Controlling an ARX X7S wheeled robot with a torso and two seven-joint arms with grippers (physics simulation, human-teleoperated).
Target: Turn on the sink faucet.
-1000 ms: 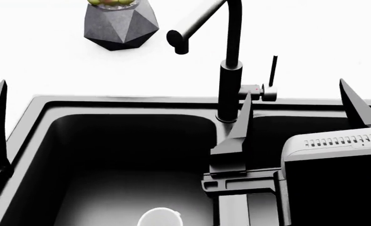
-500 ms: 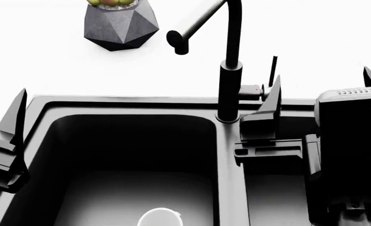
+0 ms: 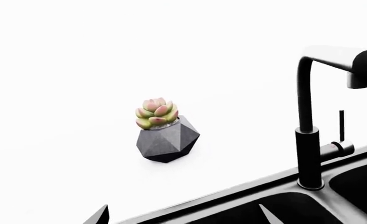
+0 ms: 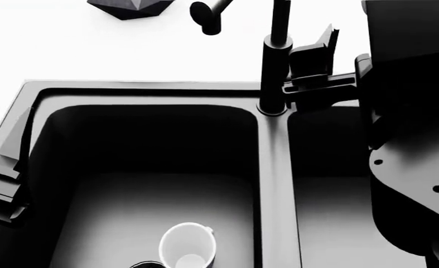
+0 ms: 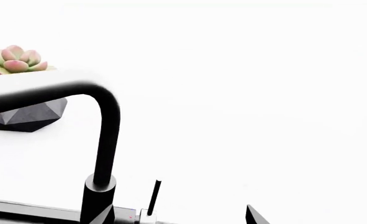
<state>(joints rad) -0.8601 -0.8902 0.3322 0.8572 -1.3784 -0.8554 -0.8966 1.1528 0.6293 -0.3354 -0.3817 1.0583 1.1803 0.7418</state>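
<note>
The matte black sink faucet [image 4: 275,61] stands behind the divider of the dark double-basin sink [image 4: 145,89]; its spout nozzle [image 4: 206,14] points left. My right gripper [image 4: 331,42] is just right of the post and hides the lever in the head view. In the right wrist view it is open [image 5: 180,217], with the thin lever [image 5: 153,196] between its fingertips [image 5: 255,215] and the post [image 5: 99,193] beside one of them. My left gripper [image 4: 11,162] is open and empty at the sink's left rim. The faucet also shows in the left wrist view [image 3: 309,154].
A white cup [image 4: 187,254] lies in the left basin near its front. A faceted grey pot with a succulent [image 3: 164,135] stands on the white counter behind the sink, left of the spout. My right arm's body [image 4: 413,139] covers much of the right basin.
My right gripper has moved forward from over the right basin to the faucet's lever side. The head view has shifted, so the faucet sits higher in the frame. The left gripper barely moved.
</note>
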